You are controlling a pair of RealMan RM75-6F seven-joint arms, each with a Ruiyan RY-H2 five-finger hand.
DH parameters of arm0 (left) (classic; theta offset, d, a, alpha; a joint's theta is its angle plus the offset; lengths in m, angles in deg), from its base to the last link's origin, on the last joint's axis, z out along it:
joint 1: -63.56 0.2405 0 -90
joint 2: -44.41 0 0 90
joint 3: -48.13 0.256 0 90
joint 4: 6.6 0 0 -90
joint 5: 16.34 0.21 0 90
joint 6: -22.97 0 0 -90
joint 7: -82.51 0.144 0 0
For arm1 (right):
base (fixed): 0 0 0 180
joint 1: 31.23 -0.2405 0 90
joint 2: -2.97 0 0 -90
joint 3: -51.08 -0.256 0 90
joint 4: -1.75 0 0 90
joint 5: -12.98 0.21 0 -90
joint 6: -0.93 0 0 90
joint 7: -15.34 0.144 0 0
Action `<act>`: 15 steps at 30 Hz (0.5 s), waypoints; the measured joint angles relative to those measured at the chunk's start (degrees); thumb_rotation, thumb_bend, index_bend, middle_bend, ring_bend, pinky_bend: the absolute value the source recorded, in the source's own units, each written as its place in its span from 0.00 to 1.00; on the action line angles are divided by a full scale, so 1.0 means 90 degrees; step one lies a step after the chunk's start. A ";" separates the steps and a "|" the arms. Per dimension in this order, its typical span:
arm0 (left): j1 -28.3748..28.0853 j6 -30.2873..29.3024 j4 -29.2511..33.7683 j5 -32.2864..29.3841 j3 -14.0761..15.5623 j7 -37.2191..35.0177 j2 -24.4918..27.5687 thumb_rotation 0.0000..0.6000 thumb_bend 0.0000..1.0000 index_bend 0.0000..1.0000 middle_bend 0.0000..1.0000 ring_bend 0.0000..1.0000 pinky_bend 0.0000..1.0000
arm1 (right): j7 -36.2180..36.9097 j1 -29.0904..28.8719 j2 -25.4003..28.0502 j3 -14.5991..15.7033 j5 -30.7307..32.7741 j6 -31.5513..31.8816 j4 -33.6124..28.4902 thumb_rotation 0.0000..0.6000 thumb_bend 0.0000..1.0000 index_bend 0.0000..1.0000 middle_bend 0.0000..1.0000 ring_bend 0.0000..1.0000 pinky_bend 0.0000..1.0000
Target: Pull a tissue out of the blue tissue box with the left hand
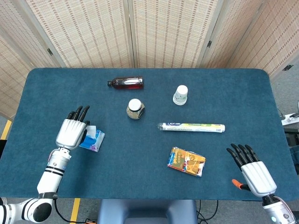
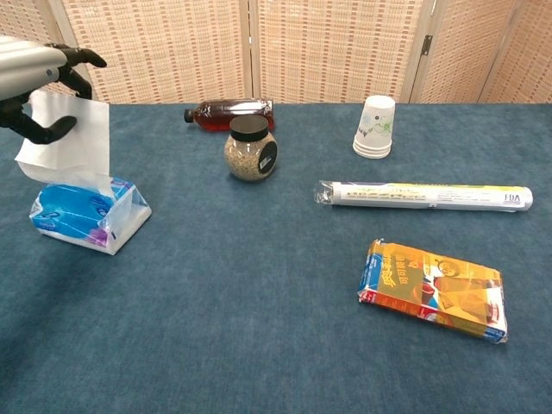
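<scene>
Near the left edge of the dark blue felt tabletop (image 2: 285, 345), the left hand (image 2: 34, 73) pinches a white tissue sheet (image 2: 67, 142) whose lower end sits in the blue plastic-wrapped tissue box (image 2: 86, 216) lying flat below. At the near right corner, the right hand (image 1: 254, 172) rests empty with fingers spread.

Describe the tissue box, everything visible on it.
The tissue box is a soft blue pack in clear glossy plastic wrap with white and purple patches, lying flat on the table near its left edge. A white tissue stands up from its top, its lower end at the pack's opening, pinched at the upper edge by the left robot hand. Nothing else touches it.
</scene>
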 measured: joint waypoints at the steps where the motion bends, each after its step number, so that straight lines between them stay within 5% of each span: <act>1: 0.0002 -0.0019 0.0039 0.0010 -0.0023 -0.0033 0.0023 1.00 0.62 0.61 0.09 0.08 0.24 | -0.0005 -0.0001 -0.0001 0.0001 -0.0001 -0.0005 0.0001 1.00 0.04 0.00 0.00 0.00 0.00; 15: 0.0123 -0.0732 0.0963 0.0515 -0.0819 -0.1160 0.0532 1.00 0.62 0.62 0.11 0.10 0.26 | -0.0076 0.0013 -0.0026 0.0005 -0.0025 -0.0020 0.0004 1.00 0.04 0.00 0.00 0.00 0.00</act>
